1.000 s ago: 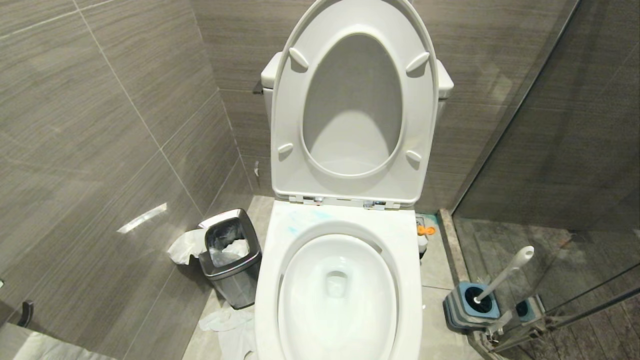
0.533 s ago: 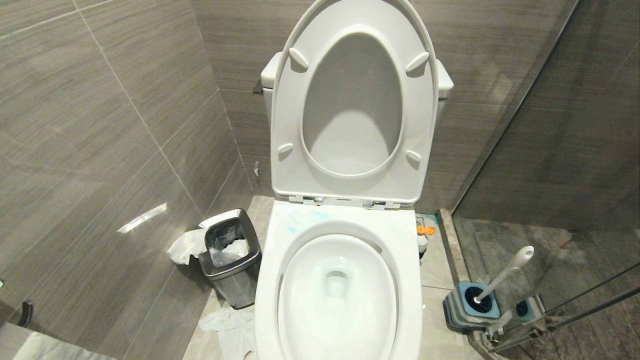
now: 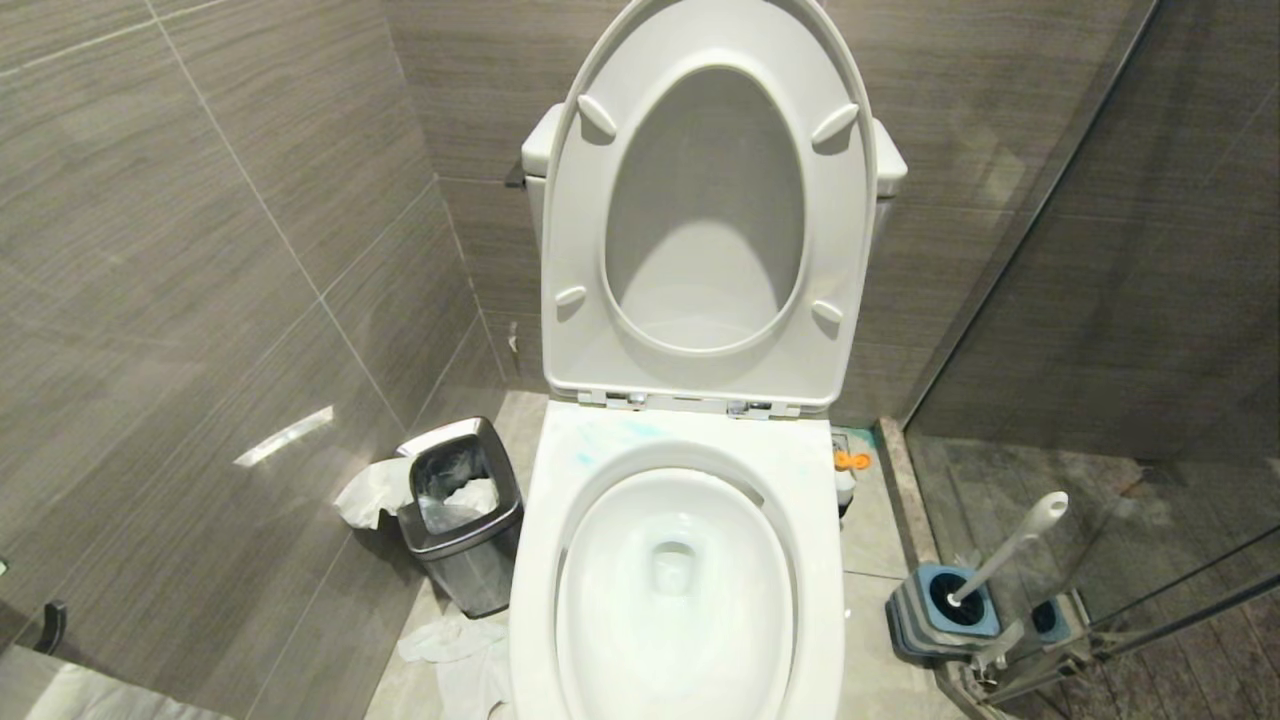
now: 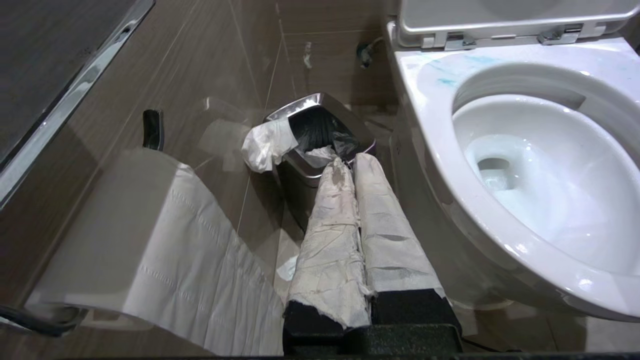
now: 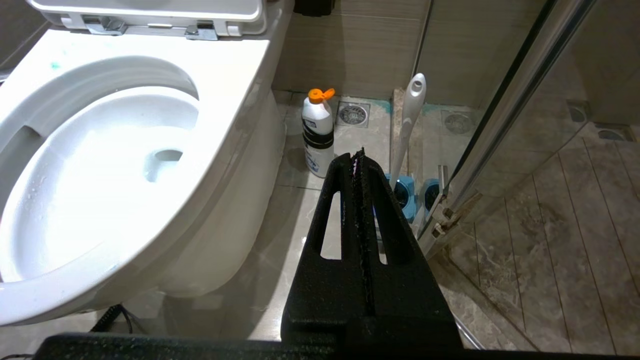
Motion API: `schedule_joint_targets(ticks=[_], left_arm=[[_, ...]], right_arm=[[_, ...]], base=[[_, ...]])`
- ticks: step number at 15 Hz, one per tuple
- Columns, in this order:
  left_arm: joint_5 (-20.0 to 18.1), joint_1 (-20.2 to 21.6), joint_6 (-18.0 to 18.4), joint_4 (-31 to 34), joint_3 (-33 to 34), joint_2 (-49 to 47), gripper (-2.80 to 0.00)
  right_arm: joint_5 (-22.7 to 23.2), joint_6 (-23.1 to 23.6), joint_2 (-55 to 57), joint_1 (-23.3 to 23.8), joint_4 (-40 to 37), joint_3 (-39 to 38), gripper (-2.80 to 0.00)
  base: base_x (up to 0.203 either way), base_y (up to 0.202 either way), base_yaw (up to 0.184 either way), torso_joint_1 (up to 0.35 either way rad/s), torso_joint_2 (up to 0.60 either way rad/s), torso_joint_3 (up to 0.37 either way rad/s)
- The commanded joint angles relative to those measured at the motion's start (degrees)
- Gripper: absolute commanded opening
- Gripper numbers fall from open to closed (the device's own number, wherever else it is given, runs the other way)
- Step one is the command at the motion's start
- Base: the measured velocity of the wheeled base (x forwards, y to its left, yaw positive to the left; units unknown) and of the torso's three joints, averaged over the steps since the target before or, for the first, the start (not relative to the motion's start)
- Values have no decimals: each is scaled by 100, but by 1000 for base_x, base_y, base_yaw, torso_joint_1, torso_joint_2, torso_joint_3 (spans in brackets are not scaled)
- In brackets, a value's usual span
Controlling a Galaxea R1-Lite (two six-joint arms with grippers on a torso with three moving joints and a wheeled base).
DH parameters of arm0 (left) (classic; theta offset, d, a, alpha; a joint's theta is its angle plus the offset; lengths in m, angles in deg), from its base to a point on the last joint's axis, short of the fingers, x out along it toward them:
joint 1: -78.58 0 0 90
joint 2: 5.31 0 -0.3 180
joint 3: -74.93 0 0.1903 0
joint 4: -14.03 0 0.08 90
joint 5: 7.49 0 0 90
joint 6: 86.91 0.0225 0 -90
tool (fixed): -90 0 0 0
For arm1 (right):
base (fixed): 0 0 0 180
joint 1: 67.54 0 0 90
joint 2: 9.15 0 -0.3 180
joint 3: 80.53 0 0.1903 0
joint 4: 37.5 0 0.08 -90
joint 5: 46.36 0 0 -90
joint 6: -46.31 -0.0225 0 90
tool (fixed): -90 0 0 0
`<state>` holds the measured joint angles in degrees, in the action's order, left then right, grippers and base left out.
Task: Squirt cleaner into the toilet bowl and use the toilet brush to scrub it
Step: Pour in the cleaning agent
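- Bowl [image 3: 680,590] fills the middle of the head view, seat and lid [image 3: 706,210] raised against the tank.
- Cleaner [image 3: 610,440] shows as pale blue smears on the back left of the rim, below the hinges; the basin water looks faintly tinted.
- Brush [image 3: 1010,548] stands tilted in a grey-and-blue holder [image 3: 935,608] on the floor to the bowl's right, against a glass partition [image 3: 1120,400]; its black head sits hidden in the holder.
- Bottle [image 5: 318,131], white with an orange cap, stands on the floor between the bowl's right side and the brush, near a floor drain [image 5: 353,114].
- Bin [image 3: 462,512], steel with a dark liner, stands by the bowl's left side; tissue hangs over its edge and more lies crumpled on the floor in front.
- Paper roll [image 4: 150,250] hangs on the left wall, its sheet trailing down.
- Left tool [image 4: 348,162], fingers wrapped in white paper, is closed and empty, pointing toward the bin beside the bowl.
- Right tool [image 5: 358,157] is closed and empty, low beside the bowl's right flank, with bottle and brush handle just beyond its tips.
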<state>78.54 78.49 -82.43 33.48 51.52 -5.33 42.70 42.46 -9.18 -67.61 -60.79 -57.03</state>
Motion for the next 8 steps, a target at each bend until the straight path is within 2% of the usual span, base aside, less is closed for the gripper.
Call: schedule_joint_targets(ticks=[1, 2, 5, 8], left_arm=[[2, 1, 6, 18, 11, 2, -280], [10, -6, -20, 145, -15, -4, -280], [197, -25, -130, 1339, -296, -66, -280], [204, -25, -108, 1305, -320, -15, -280]], right_arm=[[-3, -1, 2, -1, 1, 3, -280], [-3, -1, 2, -1, 1, -3, -280], [-3, -1, 2, -1, 1, 4, -280], [-3, -1, 2, -1, 1, -5, -280]], base=[[0, 0, 0, 0, 0, 0], [0, 0, 0, 0, 0, 0], [0, 0, 0, 0, 0, 0], [0, 0, 0, 0, 0, 0]])
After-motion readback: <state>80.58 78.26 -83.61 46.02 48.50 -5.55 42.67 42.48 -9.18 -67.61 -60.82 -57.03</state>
